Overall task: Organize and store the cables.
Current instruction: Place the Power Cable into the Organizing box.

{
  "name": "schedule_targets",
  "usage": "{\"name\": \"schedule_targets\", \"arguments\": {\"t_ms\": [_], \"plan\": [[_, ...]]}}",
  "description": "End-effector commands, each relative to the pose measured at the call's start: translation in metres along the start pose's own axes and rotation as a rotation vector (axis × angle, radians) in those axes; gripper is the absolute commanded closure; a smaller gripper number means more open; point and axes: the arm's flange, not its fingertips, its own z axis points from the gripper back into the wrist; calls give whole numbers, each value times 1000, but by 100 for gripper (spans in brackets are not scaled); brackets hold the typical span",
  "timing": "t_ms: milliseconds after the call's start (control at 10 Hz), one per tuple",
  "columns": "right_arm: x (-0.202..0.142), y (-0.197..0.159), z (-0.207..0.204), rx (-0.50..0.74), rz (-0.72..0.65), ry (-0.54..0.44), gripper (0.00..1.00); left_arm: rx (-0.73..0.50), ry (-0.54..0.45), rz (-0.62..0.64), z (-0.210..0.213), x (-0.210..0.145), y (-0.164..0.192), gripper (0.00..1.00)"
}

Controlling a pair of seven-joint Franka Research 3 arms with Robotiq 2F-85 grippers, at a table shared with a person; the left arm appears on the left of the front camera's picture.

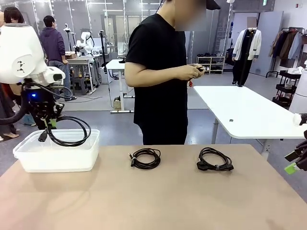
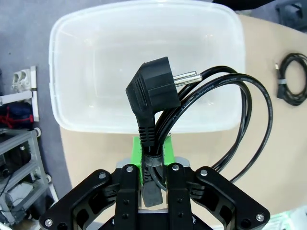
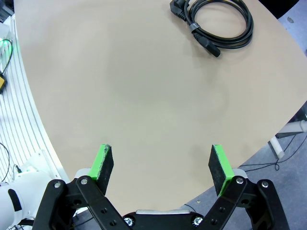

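Nearest me, bare tan table (image 1: 153, 206). At nine o'clock the left claw (image 1: 49, 123) is clamped on a looped power cable (image 1: 72, 132), which hangs over a clear tub (image 1: 53, 160). A small coil (image 1: 145, 158) lies at centre and a thicker coil (image 1: 214, 160) toward two o'clock. At three, the right claw (image 1: 293, 163) gapes wide, holding nothing.

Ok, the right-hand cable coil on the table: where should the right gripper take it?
Grip the power cable coil at its tie, coming straight down with the open right gripper across the bundle: it lies flat on the table, and the tie gathers every strand there.
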Motion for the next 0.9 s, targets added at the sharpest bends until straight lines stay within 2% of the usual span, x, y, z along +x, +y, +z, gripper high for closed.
{"name": "schedule_targets", "arguments": {"t_ms": [0, 100, 500, 800], "plan": [[-1, -1, 2, 5, 15, 12, 0, -41, -5, -10, -16, 20, 17, 81], [-1, -1, 2, 5, 15, 12, 0, -73, 0, -4, -31, 28, 29, 81], [-1, -1, 2, 5, 15, 12, 0, -37, 31, 25, -92, 51, 44, 81], [-1, -1, 2, 5, 15, 12, 0, -15, 89, 32, -112, 51, 45, 77]]}}
